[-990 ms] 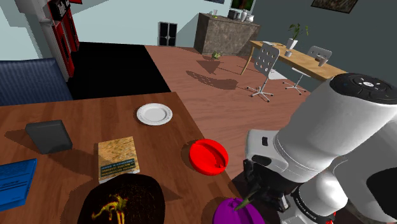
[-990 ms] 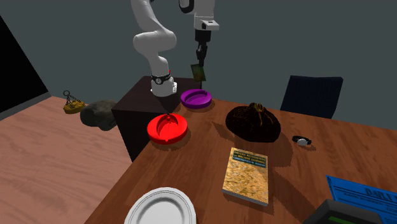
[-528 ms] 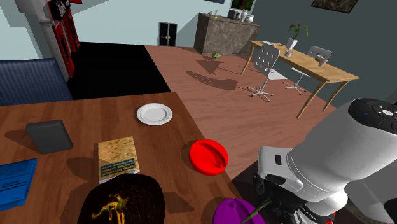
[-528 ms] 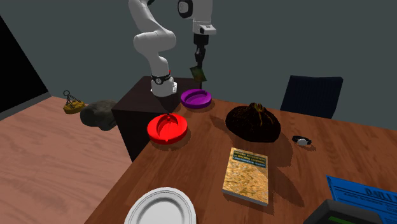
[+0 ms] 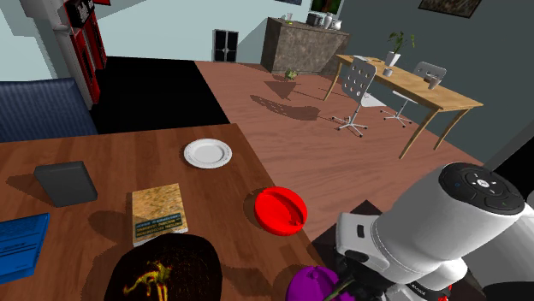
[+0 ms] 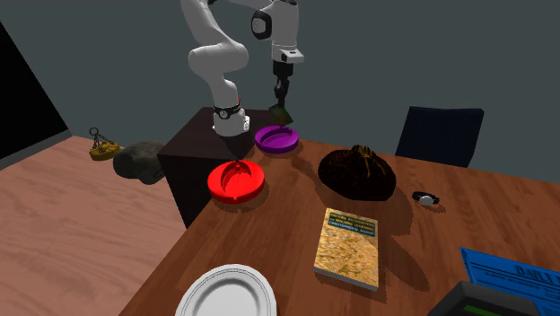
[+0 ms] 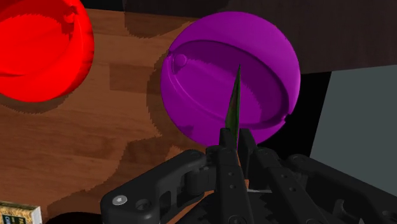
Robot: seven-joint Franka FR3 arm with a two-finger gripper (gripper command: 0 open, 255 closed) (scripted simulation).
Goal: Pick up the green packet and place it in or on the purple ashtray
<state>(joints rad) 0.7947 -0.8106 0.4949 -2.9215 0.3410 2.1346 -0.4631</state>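
**Shoulder view.** The arm [image 5: 445, 218] is being carried lower than it stood a second ago. The purple ashtray [image 5: 308, 282], at the near corner of the bench [image 5: 103, 162], is being partly covered by the arm and cut off by the lower edge. The green packet [image 5: 332, 294] is being shown as a thin sliver at the ashtray's rim.

**Second exterior view.** The gripper [image 6: 281, 99] is being lowered toward the ashtray. The packet is now being held just above the rim, where earlier it hung well clear. Whether packet and rim are touching cannot be told. The red ashtray [image 6: 235, 180] is being left alone nearby.

**Wrist view.** The packet is being pinched edge-on between the two fingers, and its tip is being aimed over the purple bowl. The carry is judged almost finished, with the release still being awaited. The packet's faces are being hidden by its edge-on pose, and its height above the bowl cannot be read.
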